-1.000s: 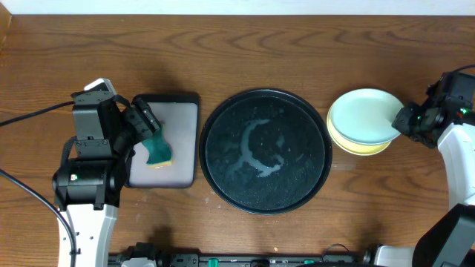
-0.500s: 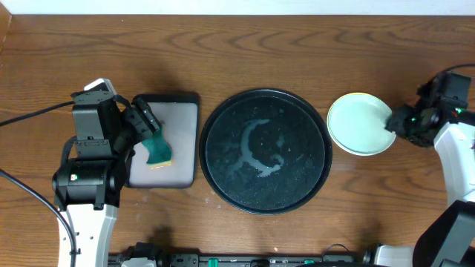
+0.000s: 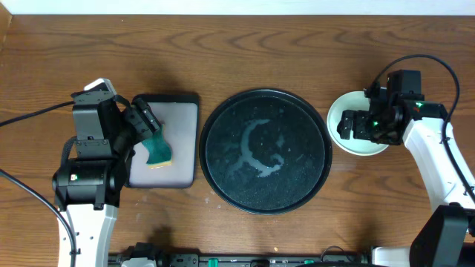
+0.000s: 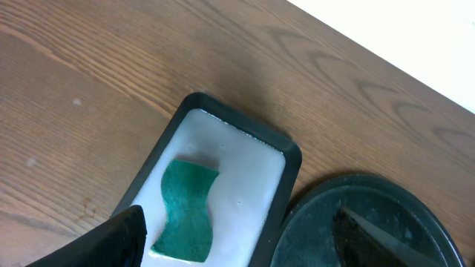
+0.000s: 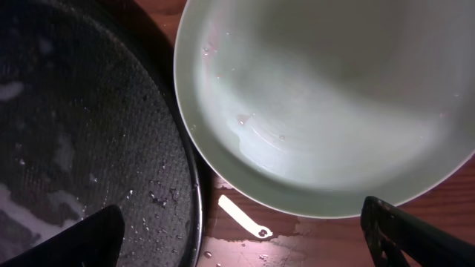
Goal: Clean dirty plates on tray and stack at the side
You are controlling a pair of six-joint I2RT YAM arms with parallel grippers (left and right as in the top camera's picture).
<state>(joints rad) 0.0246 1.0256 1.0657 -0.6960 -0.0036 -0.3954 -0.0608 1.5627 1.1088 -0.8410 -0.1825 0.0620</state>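
moisture shines in a pale curved smear on the floor of the big round black tray [image 3: 297, 111], which sits in the middle of the wooden table [image 3: 245, 52]. just to its right, off the tray and on a yellow plate, sits a pale mint plate [image 3: 360, 144]. in the right wrist view its rim comes close to the tray's raised edge. the plate's inside looks wet, with a few droplets and a faint pinkish tinge near the rim. the right gripper [image 3: 344, 124] hangs directly over that plate with its two dark fingers [image 5: 89, 241] spread wide, gripping nothing. on the wood between plate and tray lie a small pale scrap [image 5: 236, 210] and some drops.

over on the left, a smaller rectangular black tray [image 4: 286, 159] with a pale grey inside stands just beside the round one. it holds a green sponge [image 4: 185, 211] with wavy edges, lying flat on the grey floor (from overhead a yellowish layer shows at its lower edge). the left gripper [image 4: 237, 219] hovers above it, fingers parted much wider than the sponge. as far as the wrist view shows, neither finger touches the sponge.
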